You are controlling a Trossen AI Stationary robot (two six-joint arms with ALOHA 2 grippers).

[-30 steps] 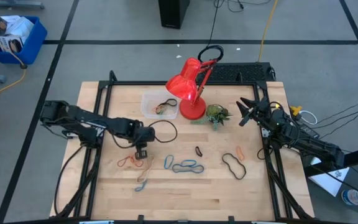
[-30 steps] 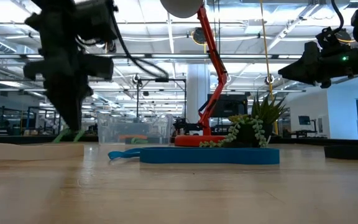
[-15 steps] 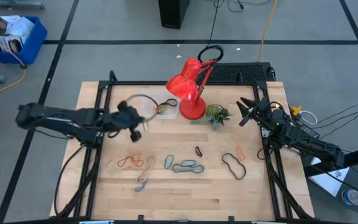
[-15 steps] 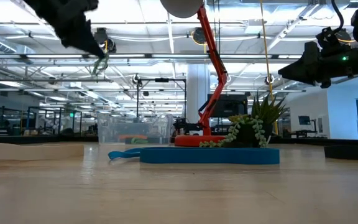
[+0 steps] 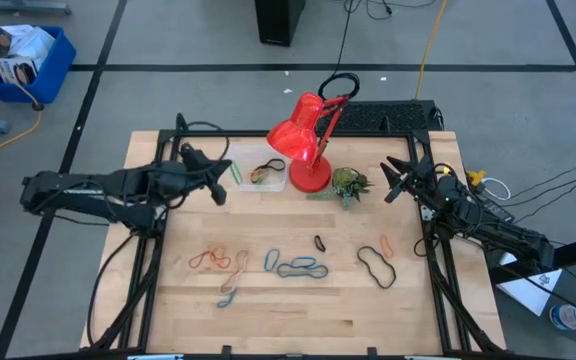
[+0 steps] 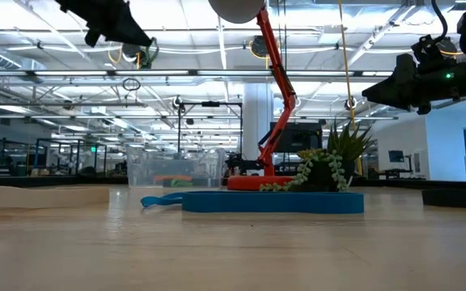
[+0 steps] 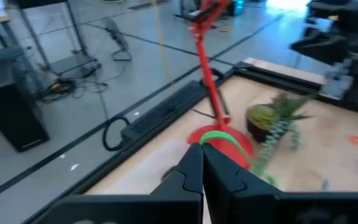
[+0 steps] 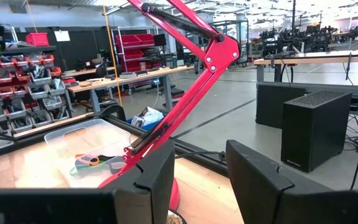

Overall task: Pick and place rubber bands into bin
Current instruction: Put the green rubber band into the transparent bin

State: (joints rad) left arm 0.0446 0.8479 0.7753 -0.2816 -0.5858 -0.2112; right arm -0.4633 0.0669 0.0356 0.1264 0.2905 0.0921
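Observation:
My left gripper (image 5: 226, 175) is high above the table, just left of the clear bin (image 5: 258, 168), and is shut on a green rubber band (image 7: 219, 138). It also shows in the low view (image 6: 136, 42). The bin holds a few bands (image 5: 264, 172). Several loose bands lie flat on the table: orange (image 5: 206, 260), tan (image 5: 234, 264), blue (image 5: 271, 261), blue-grey (image 5: 303, 268), and black (image 5: 376, 266). My right gripper (image 5: 396, 180) waits open and empty at the table's right side, with the bin (image 8: 86, 146) in its wrist view. My left gripper pinches the green band between its two shut fingertips (image 7: 194, 163). A short loop (image 7: 224, 139) of the band sticks out past the tips. The fingers point toward the table's right, about level. The band is lifted clear of the table.
A red desk lamp (image 5: 303, 140) stands right of the bin, its shade hanging beside it. A small potted plant (image 5: 348, 185) stands right of the lamp's base. A black keyboard (image 5: 383, 117) lies at the far edge. Bare wood lies along the near edge.
My left gripper has risen from the table near the orange and tan bands. It has gone toward the far edge to the bin's left side and turned from pointing down to about level. It has stayed shut and carries the green band, now lifted clear.

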